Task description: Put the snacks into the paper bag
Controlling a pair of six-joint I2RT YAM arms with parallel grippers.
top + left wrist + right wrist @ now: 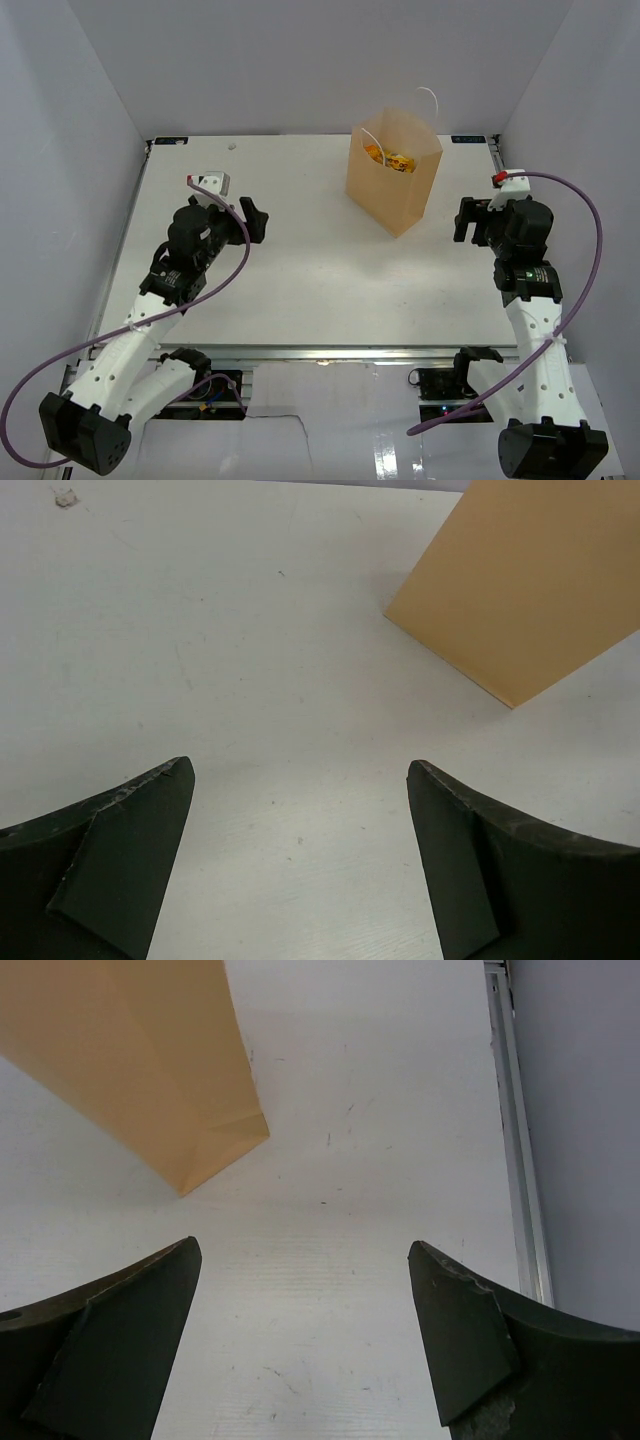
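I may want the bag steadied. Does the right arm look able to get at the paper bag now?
Probably yes: the right gripper, open and empty, sits beside the paper bag, with only table surface showing between them.

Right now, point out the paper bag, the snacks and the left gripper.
paper bag [380, 185]: top view, on its near side wall.
snacks [398, 161]: top view, on an orange packet inside the bag's mouth.
left gripper [300, 770]: left wrist view, midway between the open jaws.

no readable text, labels or signs
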